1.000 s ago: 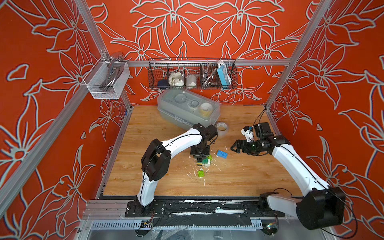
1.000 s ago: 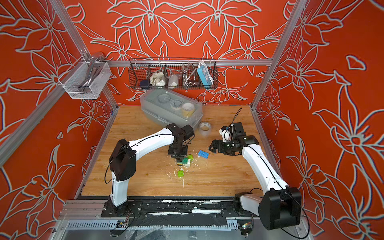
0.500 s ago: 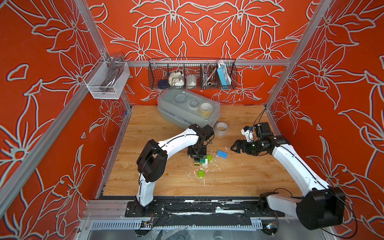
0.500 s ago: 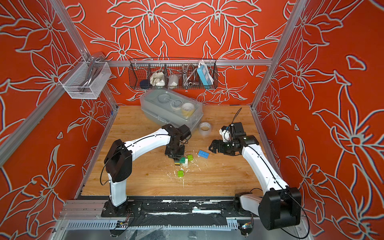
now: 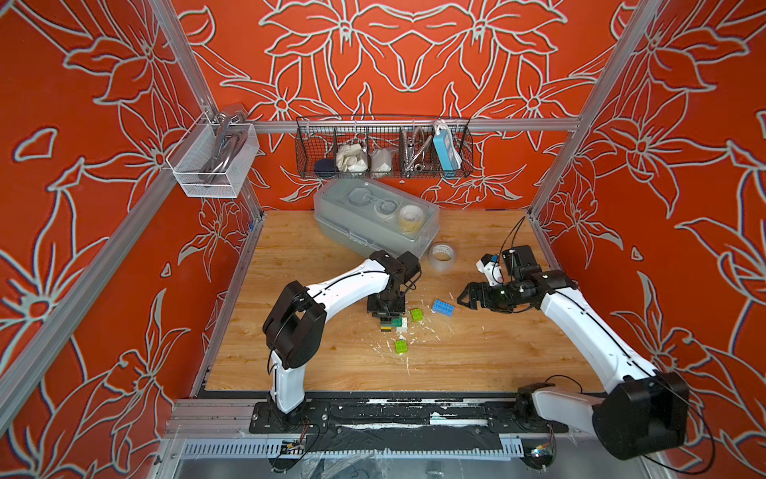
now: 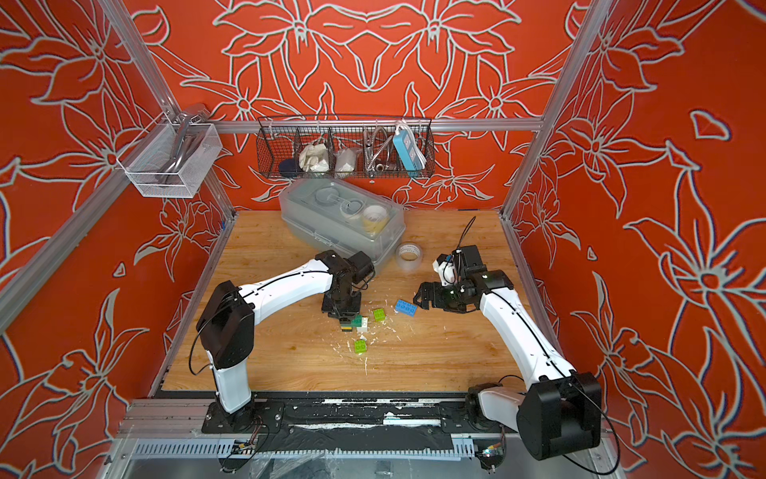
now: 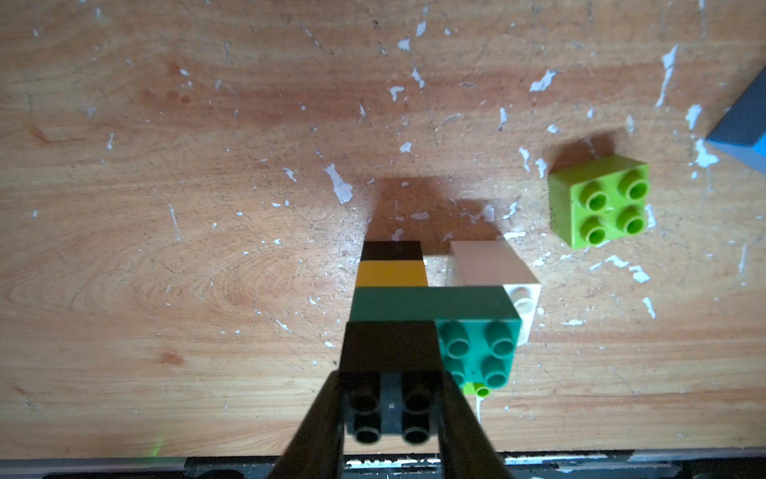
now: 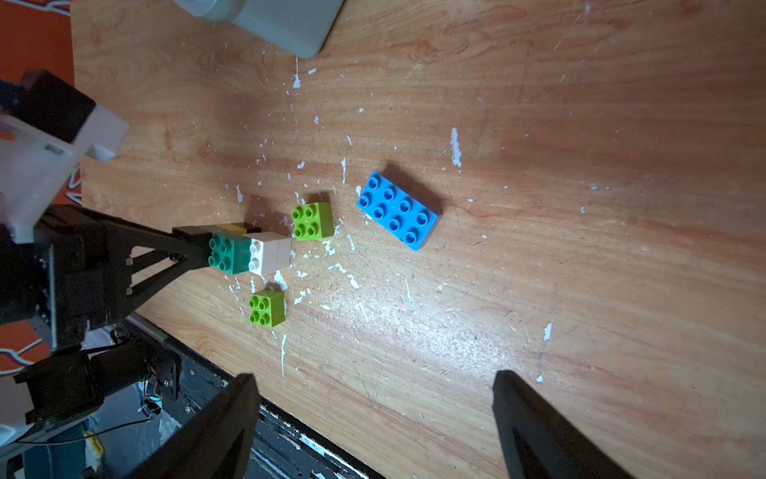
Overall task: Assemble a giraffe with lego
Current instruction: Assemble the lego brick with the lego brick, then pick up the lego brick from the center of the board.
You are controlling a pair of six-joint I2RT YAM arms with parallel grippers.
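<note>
Straddling the black top of the giraffe (image 7: 431, 305), left gripper (image 7: 391, 379).

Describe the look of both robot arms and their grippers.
Both the left arm and right arm have white tubular links, bulky black joint housings and thin black cables. The left gripper and right gripper carry black, tapering fingers.

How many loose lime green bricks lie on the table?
2. One lime brick sits between the part-built giraffe and the blue brick; the other lies nearer the front edge of the table. Others may be hidden.
</note>
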